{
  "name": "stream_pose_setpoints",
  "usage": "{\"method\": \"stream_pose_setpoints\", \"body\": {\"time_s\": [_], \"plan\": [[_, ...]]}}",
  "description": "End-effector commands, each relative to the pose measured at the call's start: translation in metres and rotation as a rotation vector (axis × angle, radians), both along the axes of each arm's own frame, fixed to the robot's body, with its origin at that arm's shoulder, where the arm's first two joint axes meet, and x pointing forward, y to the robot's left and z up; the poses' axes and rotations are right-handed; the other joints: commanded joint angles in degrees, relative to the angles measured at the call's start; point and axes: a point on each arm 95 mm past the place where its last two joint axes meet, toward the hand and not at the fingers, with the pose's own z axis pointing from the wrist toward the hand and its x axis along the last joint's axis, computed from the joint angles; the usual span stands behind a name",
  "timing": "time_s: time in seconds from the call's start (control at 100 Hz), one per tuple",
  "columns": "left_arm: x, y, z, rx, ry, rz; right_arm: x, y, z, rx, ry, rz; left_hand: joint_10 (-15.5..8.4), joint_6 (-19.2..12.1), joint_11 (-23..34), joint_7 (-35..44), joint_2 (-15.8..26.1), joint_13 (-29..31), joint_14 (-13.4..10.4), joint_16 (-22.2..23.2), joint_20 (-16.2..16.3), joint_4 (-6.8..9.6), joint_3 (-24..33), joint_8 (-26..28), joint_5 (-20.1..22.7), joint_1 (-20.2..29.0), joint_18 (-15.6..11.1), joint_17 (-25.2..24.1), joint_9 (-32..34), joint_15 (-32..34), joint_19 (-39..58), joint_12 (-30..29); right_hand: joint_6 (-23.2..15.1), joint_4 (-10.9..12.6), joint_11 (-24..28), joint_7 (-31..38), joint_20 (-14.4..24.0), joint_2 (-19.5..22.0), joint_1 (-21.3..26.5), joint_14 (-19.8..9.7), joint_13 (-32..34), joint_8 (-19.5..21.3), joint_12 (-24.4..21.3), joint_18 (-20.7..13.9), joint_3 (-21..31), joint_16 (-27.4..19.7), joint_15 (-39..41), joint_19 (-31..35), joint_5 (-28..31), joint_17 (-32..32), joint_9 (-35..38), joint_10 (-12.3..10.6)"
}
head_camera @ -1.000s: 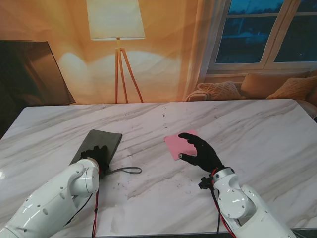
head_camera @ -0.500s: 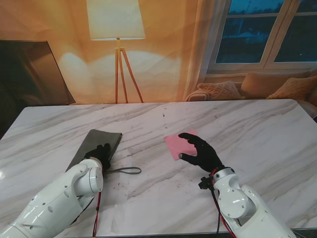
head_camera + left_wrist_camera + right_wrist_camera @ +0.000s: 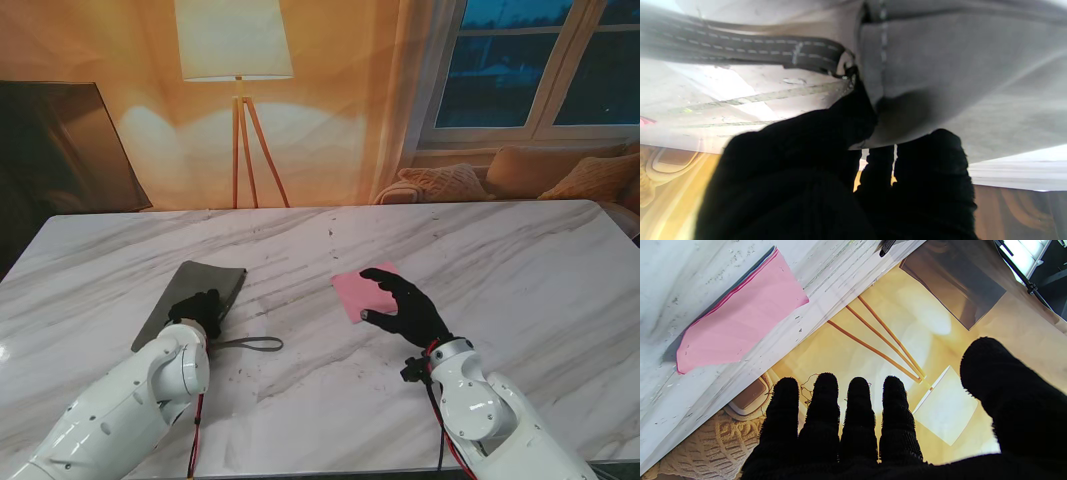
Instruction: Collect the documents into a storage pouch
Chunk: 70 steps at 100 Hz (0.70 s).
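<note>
Marble table (image 3: 520, 260): L fingers (image 3: 933, 156) pinch pouch (image 3: 190, 297), corner hidden.

We saw a white marble table (image 3: 520, 250), floor lamp (image 3: 236, 60) w/ tripod legs lit vs an orange wall, window (image 3: 540, 65) at right, cushions (image 3: 560, 175) beneath it.

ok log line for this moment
left hand shut on grey fabric pouch | right hand open over pink paper sheet

Bare marble table (image 3: 300, 300) lies between pouch (image 3: 200, 285) and pink papers (image 3: 358, 290).
</note>
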Motion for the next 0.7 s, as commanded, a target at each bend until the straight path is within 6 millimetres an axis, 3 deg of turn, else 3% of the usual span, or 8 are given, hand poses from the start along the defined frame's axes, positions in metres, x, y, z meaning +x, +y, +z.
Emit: {"method": "stream_pose_setpoints", "body": {"time_s": [0.0,0.17,0.29,0.69], "plan": [[-0.008,0.004,-0.013,0.012,0.041,0.001,-0.001,0.002,-0.002,-0.005,0.013,0.008,-1.4,1.0,8.0,1.4,-1.6,3.5,0.3,0.2,0.1,0.99,4.5,-0.7,0.7,6.9,-2.0,0.6,8.8,3.2,1.5,6.6,-0.9,1.0,0.2,0.3,0.7,0.6,-2.0,-0.6,0.1,0.7,0.4,-0.7,0.2,0.4,0.3,0.3,0.5,-0.2,-1.4,-0.5],[-0.009,0.006,-0.009,0.021,0.0,-0.008,-0.001,0.003,-0.003,-0.002,0.02,0.011,-4.6,0.6,10.6,4.3,-2.1,5.8,-2.6,1.5,1.0,1.56,5.2,-0.1,3.5,7.5,-1.5,1.5,16.8,6.3,2.3,10.5,-0.9,1.0,0.2,0.3,0.7,0.6,-2.0,-0.5,0.0,0.7,0.4,-0.7,0.2,0.4,0.3,0.3,0.6,-0.3,-1.4,-0.4],[-0.009,0.007,-0.007,0.03,-0.033,-0.015,-0.001,0.003,-0.002,-0.003,0.018,0.012,-7.6,0.3,13.0,7.3,-2.9,7.2,-2.7,2.7,1.9,2.0,6.4,0.6,6.5,7.6,-1.3,1.9,23.5,7.0,2.7,10.6,-0.9,1.0,0.1,0.3,0.7,0.7,-2.0,-0.6,-0.1,0.7,0.3,-0.8,0.2,0.4,0.3,0.3,0.6,-0.3,-1.5,-0.5],[-0.011,0.004,0.006,0.002,-0.096,-0.04,-0.001,0.004,-0.002,-0.002,0.019,0.011,-6.0,-0.3,14.2,16.0,-4.7,7.1,-2.1,5.2,4.8,2.18,9.3,3.4,11.9,7.8,-1.5,0.1,27.6,7.5,1.8,11.3,-1.0,1.0,0.1,0.4,0.7,0.8,-2.1,-0.6,-0.1,0.7,0.3,-0.8,0.1,0.4,0.3,0.3,0.8,-0.3,-1.5,-0.6]]}}
